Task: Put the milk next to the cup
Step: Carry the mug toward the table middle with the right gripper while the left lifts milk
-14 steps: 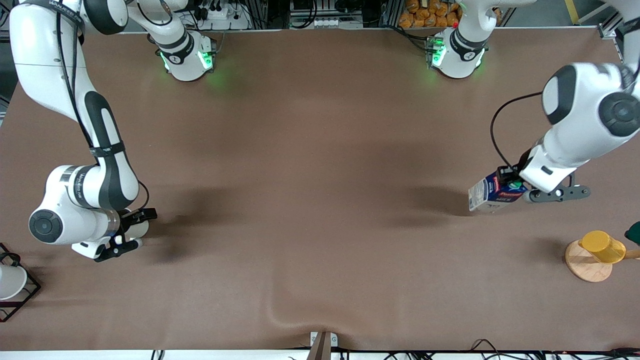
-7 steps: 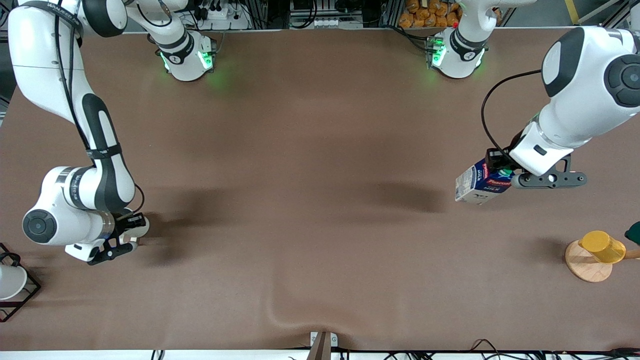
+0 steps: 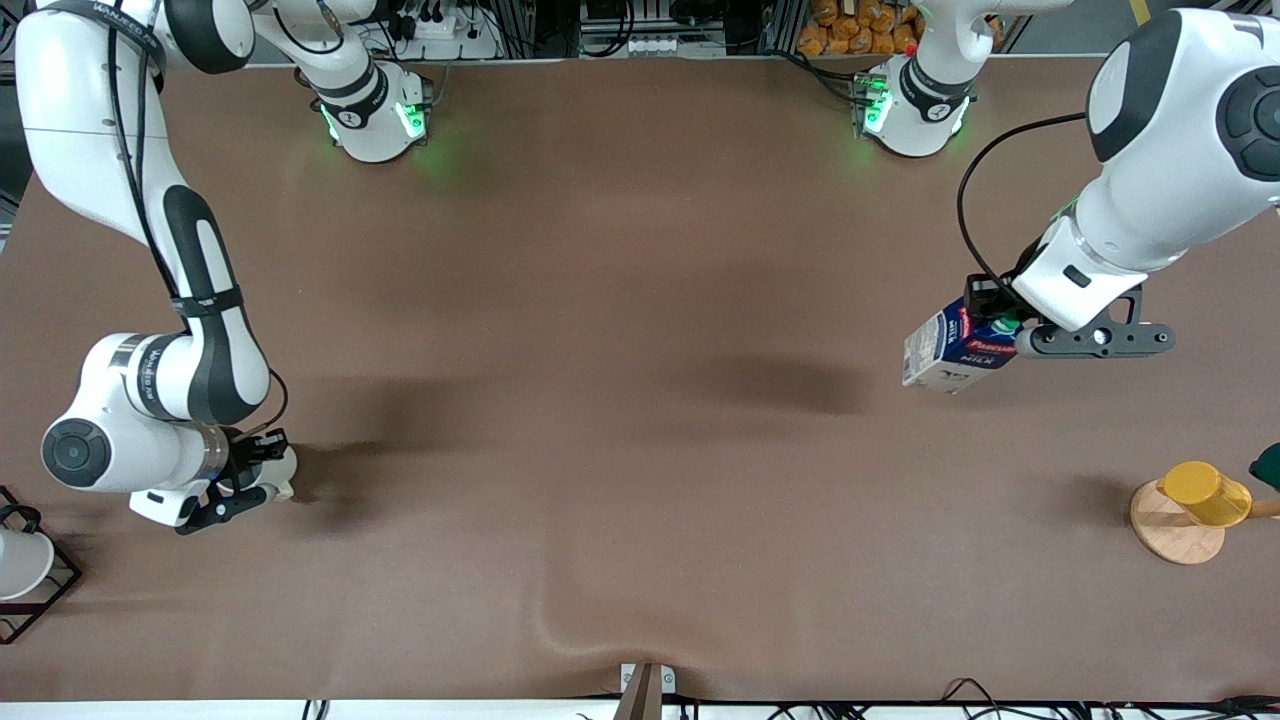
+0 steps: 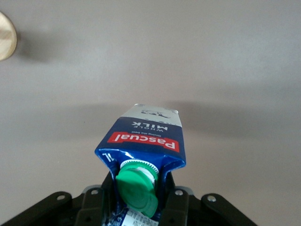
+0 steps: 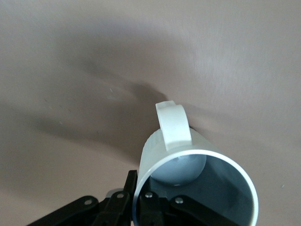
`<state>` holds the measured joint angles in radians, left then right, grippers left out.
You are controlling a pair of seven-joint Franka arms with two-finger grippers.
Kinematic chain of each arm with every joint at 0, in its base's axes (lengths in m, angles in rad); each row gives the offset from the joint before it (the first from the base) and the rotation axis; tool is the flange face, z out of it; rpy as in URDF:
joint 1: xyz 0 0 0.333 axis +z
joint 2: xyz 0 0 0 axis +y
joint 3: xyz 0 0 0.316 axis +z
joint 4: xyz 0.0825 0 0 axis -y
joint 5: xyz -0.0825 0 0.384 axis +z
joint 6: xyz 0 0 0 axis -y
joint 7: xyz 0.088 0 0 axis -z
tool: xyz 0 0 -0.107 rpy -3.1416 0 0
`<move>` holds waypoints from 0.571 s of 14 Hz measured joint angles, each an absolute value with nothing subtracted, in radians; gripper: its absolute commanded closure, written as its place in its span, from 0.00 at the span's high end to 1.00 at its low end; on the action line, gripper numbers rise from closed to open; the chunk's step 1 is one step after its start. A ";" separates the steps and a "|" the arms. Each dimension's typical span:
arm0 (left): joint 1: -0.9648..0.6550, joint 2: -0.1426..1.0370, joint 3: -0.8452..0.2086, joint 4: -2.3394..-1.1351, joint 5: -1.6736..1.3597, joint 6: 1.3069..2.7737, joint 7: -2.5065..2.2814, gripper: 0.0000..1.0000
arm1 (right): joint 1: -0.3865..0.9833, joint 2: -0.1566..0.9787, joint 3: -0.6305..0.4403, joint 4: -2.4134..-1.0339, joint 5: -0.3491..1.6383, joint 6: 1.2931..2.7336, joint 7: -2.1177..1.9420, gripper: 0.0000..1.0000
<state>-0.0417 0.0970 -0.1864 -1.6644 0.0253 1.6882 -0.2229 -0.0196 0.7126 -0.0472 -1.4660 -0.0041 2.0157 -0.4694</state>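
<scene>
Standing near the front camera, toward the left arm's end of the table (image 3: 640, 250), a yellow cup (image 3: 1205, 492) rests on a round wooden disc (image 3: 1175, 525), at about four o'clock from the carried carton. At the right arm's end, slightly nearer, a white cup (image 3: 20, 562) sits in a black wire frame (image 3: 45, 590). Just at two o'clock from that frame, the right claw (image 3: 262, 472) is low at the table, clamped on the rim of the cup (image 5: 195, 181), a light grey mug whose loop handle points away from the wrist; whether the mug touches the table cannot be told. Farther from the camera, the left claw (image 3: 992, 318) hangs in the air over bare table at the left arm's end, gripping the milk (image 3: 950, 350) by its gable top beside the green cap (image 4: 137, 186); the carton dangles tilted, its red label band visible, well apart from the mug.
</scene>
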 measured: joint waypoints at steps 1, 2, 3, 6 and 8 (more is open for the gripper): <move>-0.042 0.097 -0.187 -1.662 0.025 1.683 -0.223 0.24 | -0.015 0.712 -0.037 -1.442 -0.004 2.017 -0.480 0.00; -0.042 0.097 -0.187 -1.659 0.025 1.681 -0.223 0.24 | -0.011 0.711 -0.018 -1.415 -0.003 2.018 -0.489 0.00; -0.042 0.097 -0.187 -1.656 0.025 1.680 -0.224 0.24 | -0.007 0.710 0.008 -1.390 -0.003 2.018 -0.496 0.00; -0.042 0.096 -0.189 -1.638 0.025 1.658 -0.224 0.24 | 0.004 0.709 0.124 -1.330 -0.003 2.020 -0.501 0.00; -0.041 0.096 -0.190 -1.615 0.025 1.636 -0.224 0.24 | 0.043 0.709 0.178 -1.320 -0.003 2.054 -0.501 0.00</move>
<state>-0.0415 0.0958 -0.1900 -1.6151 0.0252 1.6360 -0.2236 0.0430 0.7088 0.1780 -1.3204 -0.0029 2.0544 -0.5015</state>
